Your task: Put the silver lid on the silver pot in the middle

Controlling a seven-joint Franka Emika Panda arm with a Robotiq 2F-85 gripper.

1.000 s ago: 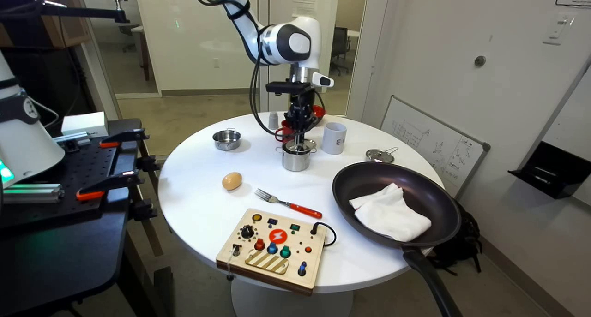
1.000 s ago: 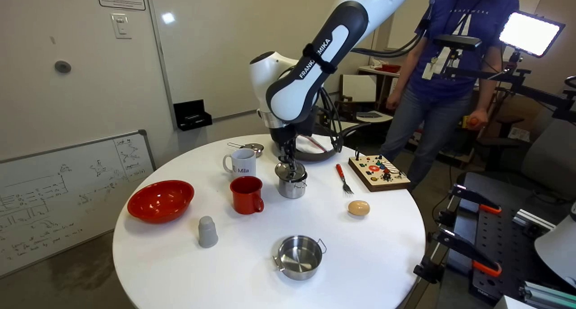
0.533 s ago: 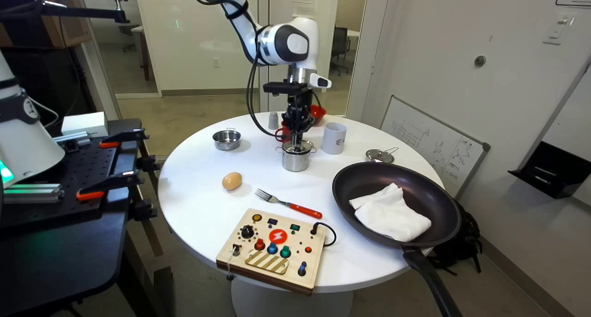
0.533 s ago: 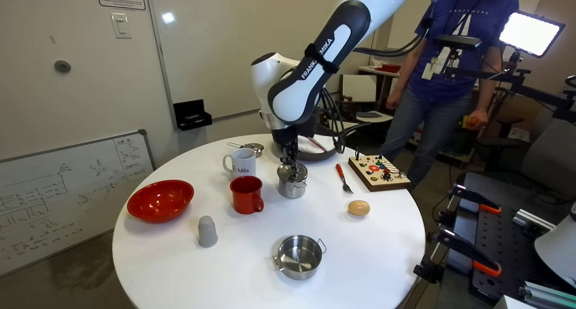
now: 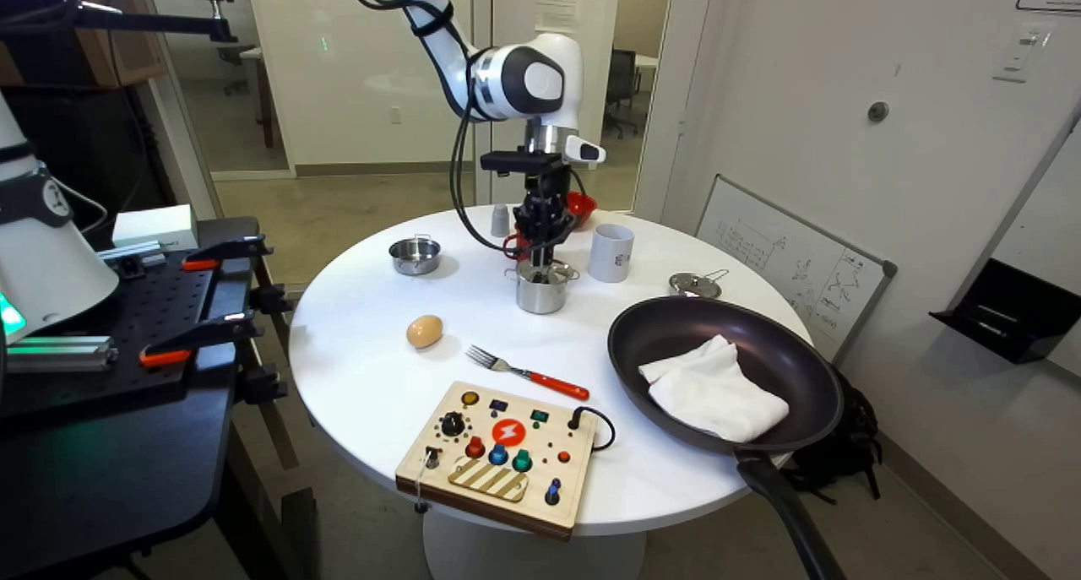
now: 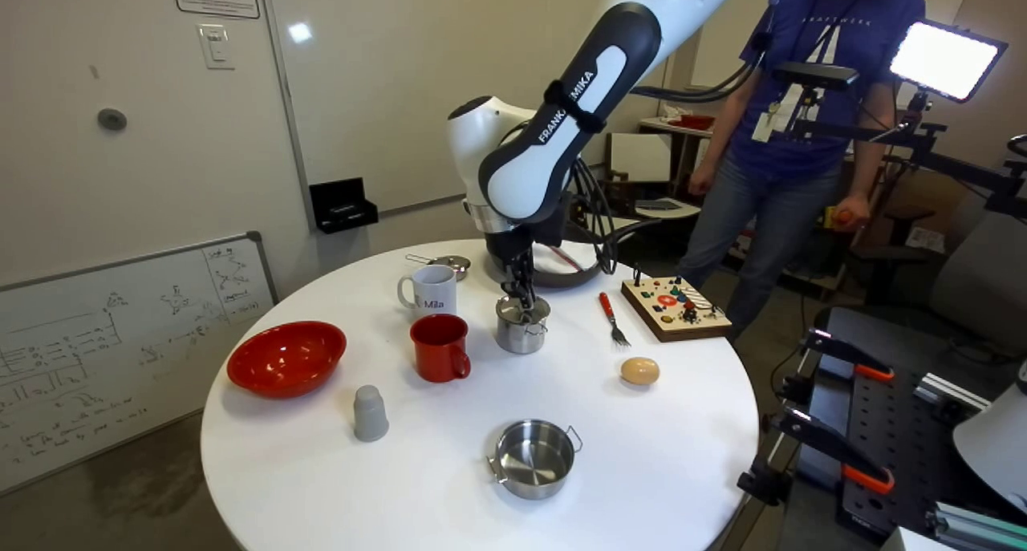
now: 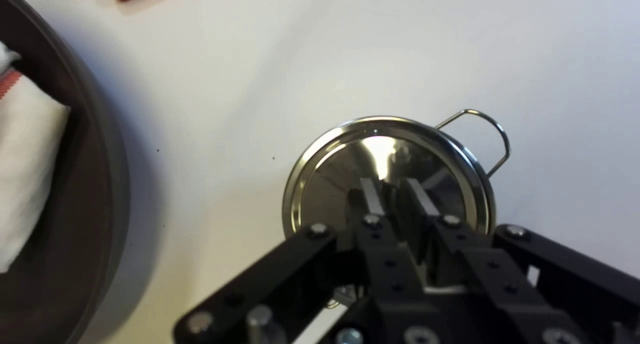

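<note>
The silver lid [image 7: 350,168] lay over the mouth of the small silver pot [image 6: 520,338], which stood upright on the white counter [image 6: 417,471], near the middle of the frame in both exterior views. Seen from above, in the lower middle of the wrist view, the lid covered nearly all of the pot; whether its edge was seated all the way round, I could not tell. The jaws stood a little apart: a narrow gap showed between the two fingers [image 7: 422,197], and I could make out nothing clamped in it. The centre of the lid was hidden behind them.

To my judgement, the step in hand was the letting go, and the task was nearly finished. To do it well, it seemed best to spread the jaws somewhat wider while the arm [image 6: 521,186] made no movement, and only afterwards to rise slowly, straight up. A sideways pull could, I thought, drag the lid from its place. The wire handle [image 7: 506,144], on the right side of the wrist view, was better not touched. If some edge then stood high, a light press from above would probably settle it.
</note>
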